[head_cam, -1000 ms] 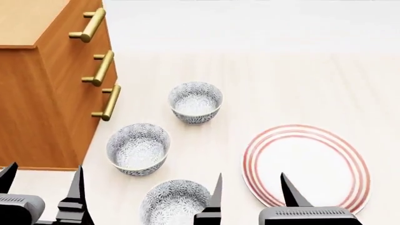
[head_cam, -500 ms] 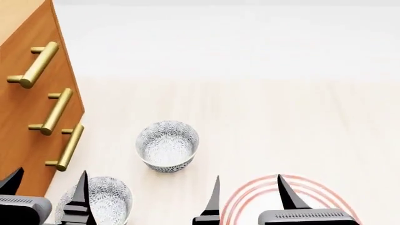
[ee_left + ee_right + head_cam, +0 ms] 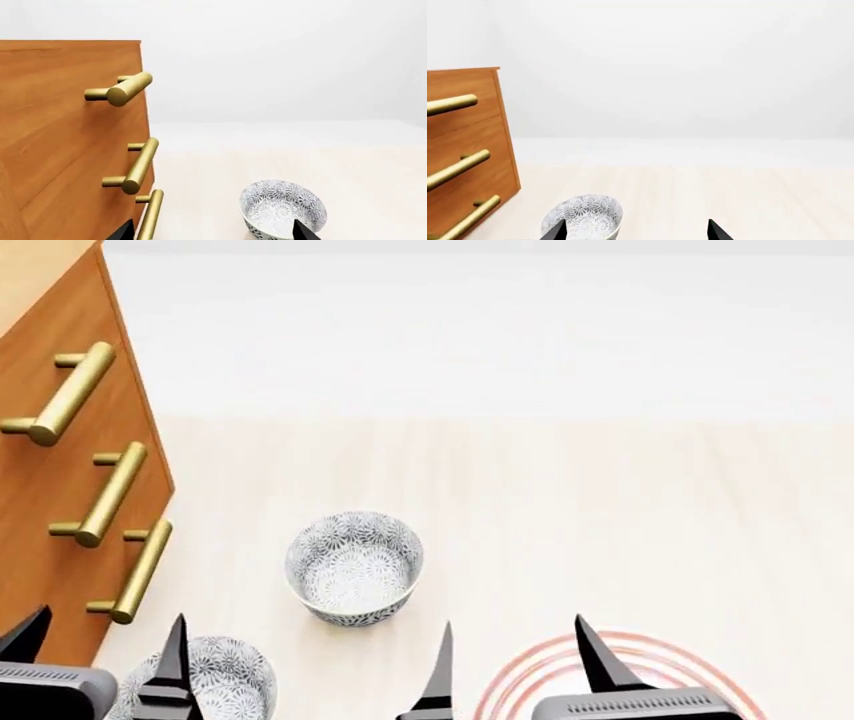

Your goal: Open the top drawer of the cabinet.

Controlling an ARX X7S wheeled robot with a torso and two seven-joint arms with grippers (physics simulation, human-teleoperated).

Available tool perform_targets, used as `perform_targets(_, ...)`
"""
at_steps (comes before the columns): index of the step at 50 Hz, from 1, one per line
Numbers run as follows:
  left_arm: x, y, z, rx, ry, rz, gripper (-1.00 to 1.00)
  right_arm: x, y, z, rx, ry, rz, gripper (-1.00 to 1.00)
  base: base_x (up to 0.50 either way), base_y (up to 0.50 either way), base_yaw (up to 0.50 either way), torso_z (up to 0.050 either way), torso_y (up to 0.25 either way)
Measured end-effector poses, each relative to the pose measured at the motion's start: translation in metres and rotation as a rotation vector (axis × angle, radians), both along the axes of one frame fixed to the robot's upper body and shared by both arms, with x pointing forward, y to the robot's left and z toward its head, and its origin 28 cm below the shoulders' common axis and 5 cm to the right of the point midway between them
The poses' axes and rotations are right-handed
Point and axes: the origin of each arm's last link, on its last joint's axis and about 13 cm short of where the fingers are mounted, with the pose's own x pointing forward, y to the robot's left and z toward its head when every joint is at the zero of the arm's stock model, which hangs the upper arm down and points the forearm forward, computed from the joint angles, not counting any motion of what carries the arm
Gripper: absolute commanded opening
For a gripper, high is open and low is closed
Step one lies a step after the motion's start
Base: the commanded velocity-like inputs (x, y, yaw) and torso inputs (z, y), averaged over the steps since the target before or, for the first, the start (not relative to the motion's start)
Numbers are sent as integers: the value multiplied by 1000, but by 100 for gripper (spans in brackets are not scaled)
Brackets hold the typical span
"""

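The cabinet point(image 3: 34, 530) is an orange-brown wooden box at the left edge of the head view, with three brass bar handles stacked down its front. The top drawer point(image 3: 60, 315) carries the uppermost handle point(image 3: 60, 395), which also shows in the left wrist view as the top handle point(image 3: 123, 89). It sits flush with the drawers below. My left gripper point(image 3: 100, 640) is open and empty at the bottom left, near the cabinet's lower corner. My right gripper point(image 3: 514, 650) is open and empty at the bottom centre. Neither touches the cabinet.
A patterned bowl point(image 3: 354, 565) stands on the pale surface right of the cabinet. A second bowl point(image 3: 200, 675) lies right beside the left gripper's fingers. A red-ringed plate point(image 3: 534, 665) lies under the right gripper. Two lower handles point(image 3: 100, 495) point(image 3: 134, 570) jut out below the top one.
The head view has swung so the cabinet slid to the left edge and the bowls and plate dropped toward the bottom. Both grippers stay open.
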Motion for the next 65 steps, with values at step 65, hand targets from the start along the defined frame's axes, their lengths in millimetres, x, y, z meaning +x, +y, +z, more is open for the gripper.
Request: perform_targets(65,115,50,43,1365,-383,210,100,0,-1,-9,-31,9,-55,100,0,0,0,0,0)
